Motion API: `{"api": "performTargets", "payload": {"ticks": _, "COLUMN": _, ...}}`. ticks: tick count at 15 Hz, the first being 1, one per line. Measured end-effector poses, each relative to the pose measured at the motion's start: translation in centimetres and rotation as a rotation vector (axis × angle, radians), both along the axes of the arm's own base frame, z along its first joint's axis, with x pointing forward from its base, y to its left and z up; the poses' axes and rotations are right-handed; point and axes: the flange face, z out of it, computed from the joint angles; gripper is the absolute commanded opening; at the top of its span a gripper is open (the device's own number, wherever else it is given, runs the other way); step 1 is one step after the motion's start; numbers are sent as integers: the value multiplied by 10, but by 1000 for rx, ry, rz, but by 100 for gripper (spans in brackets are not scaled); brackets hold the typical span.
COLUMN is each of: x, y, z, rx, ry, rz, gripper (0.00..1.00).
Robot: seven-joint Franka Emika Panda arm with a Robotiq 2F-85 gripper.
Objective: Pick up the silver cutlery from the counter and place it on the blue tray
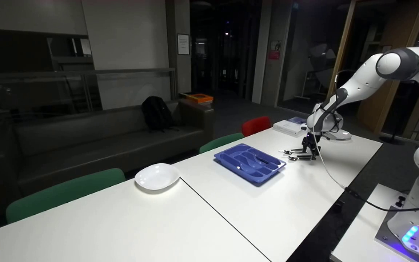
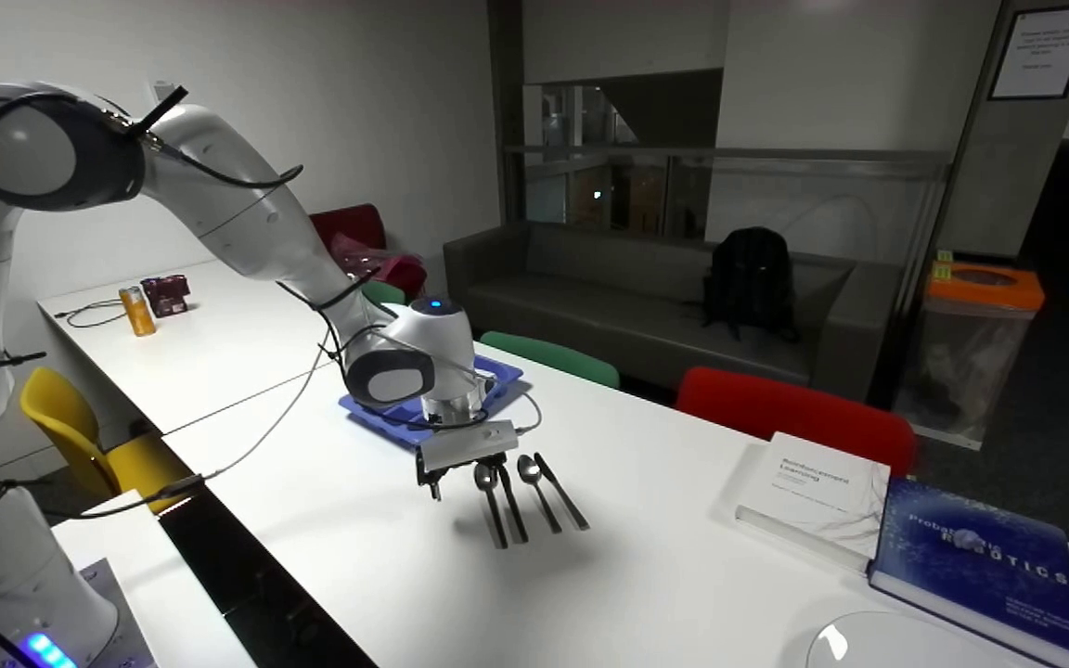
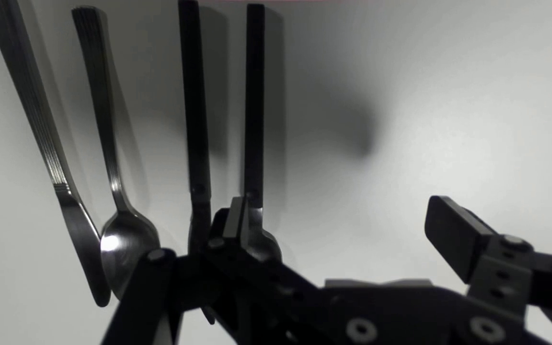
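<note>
Your spread gripper (image 3: 340, 225) partly hides the black-handled spoon (image 3: 255, 129) and knife (image 3: 196, 127); your arm (image 2: 228, 209), in an exterior view, the blue cutlery tray (image 2: 381, 424).

Dim light over dark sofa (image 2: 618, 301), pale wall (image 2: 358, 111), grey floor (image 1: 227, 114).

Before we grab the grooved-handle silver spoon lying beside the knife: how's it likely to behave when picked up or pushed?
The silver spoon is probably stiff, since it looks metal throughout. Likely slippery too: its bowl looks smooth and throws a bright glint. It may swivel if pinched along the slim handle, as the wider bowl sits at one end.
</note>
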Motion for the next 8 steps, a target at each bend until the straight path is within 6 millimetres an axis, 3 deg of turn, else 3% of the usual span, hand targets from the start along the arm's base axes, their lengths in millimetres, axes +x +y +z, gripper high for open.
{"api": "performTargets", "payload": {"ticks": 8, "x": 14, "y": -7, "z": -15, "rx": 0, "ry": 0, "rz": 0, "gripper": 100}}
